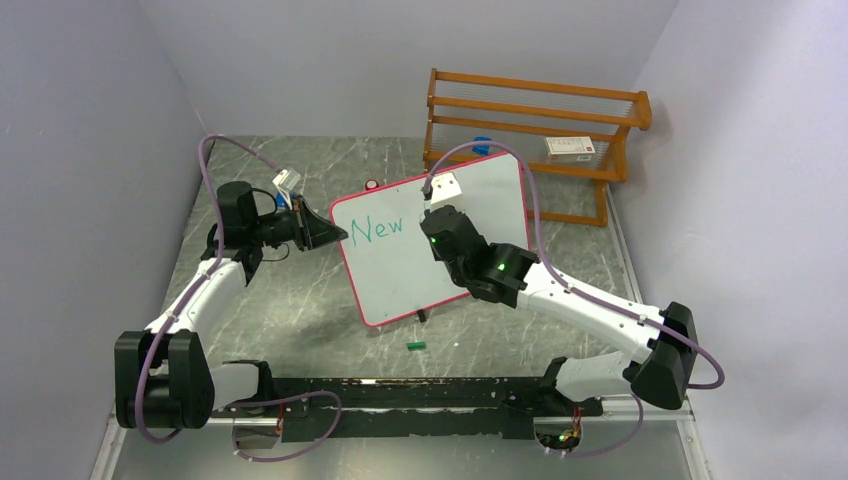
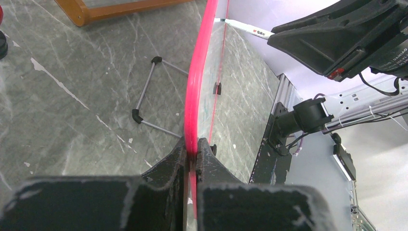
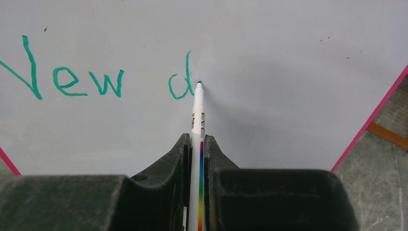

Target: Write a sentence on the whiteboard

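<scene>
One whiteboard, one marker (one written word), perhaps one cap.

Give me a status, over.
Left pincer shut on whiteboard rim. Right pincer shut on marker. Sentence reads "New d", tip at the d. Nothing blocking.

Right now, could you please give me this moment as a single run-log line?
left gripper: shut on whiteboard rim | right gripper: shut on marker, tip on board | sentence: reads "New d"

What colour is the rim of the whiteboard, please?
Pink-red; the rim shows best in the left wrist view.
</scene>
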You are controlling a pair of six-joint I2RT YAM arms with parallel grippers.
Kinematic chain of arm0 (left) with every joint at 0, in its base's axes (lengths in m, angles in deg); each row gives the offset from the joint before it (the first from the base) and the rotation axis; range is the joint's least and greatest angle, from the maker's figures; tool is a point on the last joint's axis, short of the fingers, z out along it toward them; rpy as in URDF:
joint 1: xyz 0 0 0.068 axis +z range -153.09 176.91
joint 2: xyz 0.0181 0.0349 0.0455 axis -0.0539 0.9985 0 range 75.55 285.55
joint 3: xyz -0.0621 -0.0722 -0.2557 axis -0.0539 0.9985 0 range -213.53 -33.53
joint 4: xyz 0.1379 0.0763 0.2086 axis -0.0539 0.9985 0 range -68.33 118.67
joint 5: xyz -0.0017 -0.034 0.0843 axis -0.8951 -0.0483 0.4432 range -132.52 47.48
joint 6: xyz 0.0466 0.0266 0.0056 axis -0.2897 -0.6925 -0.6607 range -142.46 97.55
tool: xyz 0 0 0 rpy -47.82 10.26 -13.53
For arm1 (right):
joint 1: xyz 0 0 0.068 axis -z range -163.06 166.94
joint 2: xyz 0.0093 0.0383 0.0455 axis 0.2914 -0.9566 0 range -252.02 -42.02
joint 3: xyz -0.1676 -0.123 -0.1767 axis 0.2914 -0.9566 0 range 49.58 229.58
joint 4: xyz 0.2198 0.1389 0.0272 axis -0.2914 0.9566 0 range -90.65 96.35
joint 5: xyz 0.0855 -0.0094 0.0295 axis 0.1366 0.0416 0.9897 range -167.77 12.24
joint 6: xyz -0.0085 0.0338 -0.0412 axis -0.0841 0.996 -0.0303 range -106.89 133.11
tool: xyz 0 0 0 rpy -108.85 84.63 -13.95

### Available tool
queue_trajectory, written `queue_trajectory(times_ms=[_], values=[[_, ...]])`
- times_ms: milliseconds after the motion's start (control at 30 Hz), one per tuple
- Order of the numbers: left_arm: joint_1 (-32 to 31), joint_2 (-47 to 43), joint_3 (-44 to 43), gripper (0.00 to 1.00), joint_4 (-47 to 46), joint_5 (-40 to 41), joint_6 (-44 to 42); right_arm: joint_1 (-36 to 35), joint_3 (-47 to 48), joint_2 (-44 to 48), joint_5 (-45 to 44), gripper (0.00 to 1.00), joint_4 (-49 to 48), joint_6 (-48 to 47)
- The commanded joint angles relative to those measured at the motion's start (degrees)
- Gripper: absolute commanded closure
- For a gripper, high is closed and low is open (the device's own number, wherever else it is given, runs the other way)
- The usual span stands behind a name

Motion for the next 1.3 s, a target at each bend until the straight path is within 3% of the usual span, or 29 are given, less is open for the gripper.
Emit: queue_trajectory(times_ms=[0,667,1267], values=[[1.1,0.12,0.41,0.95,-1.41,0.89,-0.96,0.45,0.54,-0.06,0.81,1.0,0.74,0.31],[1.1,0.16,0.35,0.95,-1.2,1.01,-1.14,0.53,-1.14,1.15,-1.48,1.0,4.45,1.56],[1.1,0.38,0.5,0.95,-1.81,0.51,-0.7,1.31,-0.97,1.42,-3.67,1.0,0.24,0.29]])
